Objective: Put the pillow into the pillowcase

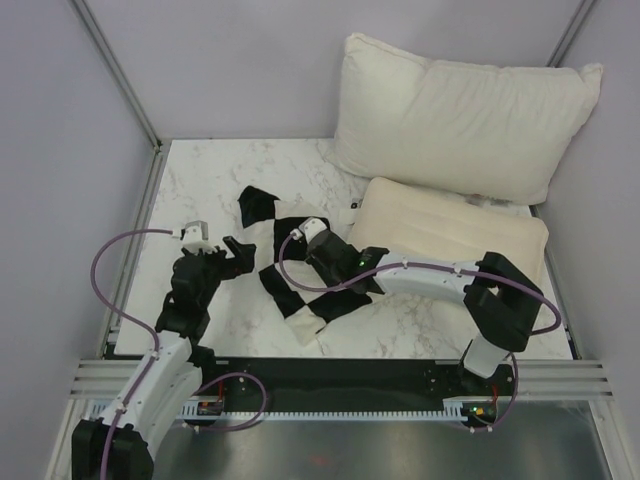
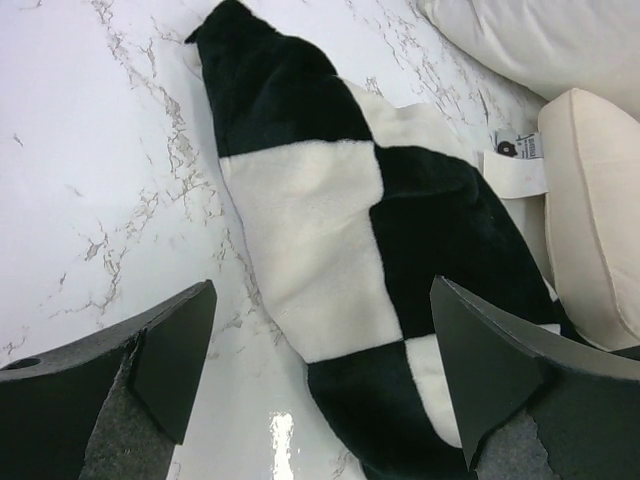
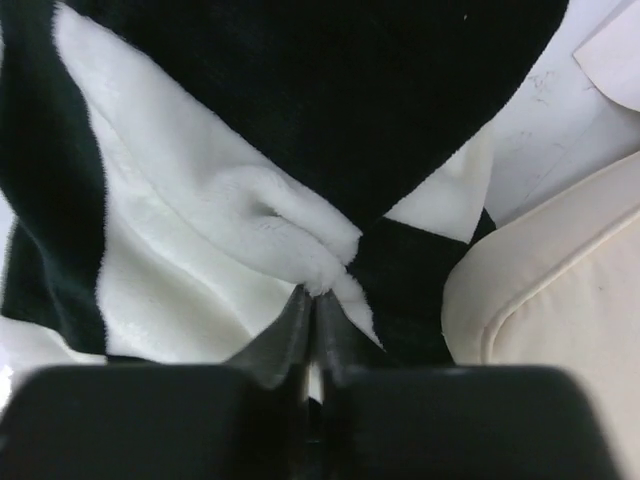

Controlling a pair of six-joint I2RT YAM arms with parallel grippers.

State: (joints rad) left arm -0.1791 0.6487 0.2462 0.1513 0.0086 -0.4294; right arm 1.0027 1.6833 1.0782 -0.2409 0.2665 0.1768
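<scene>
The pillowcase is found crumpled on the marbled surface, laid on a diagonal, with one black corner pointed away from the arm bases. All positions below are given from it.

Right arm: the base is mounted near and to the right of the pillowcase. The elbow is folded high, and the forearm is stretched low and leftward across the pillowcase's middle. The right gripper is set on the cloth. In the right wrist view its fingers are seen pressed together on a raised fold of white pile, so the pillowcase is held by a pinch.

Left arm: it is raised from the near left of the pillowcase, sharply bent, with the wrist turned toward the cloth. The left gripper is held just off the pillowcase's left edge, jaws spread wide, with nothing gripped. The cloth is not touched.

The pillow is seen lying flat just right of the pillowcase and wholly outside it. A larger white pillow is propped beyond the pillowcase, to its far right. A small label is noted between pillowcase and pillow.
</scene>
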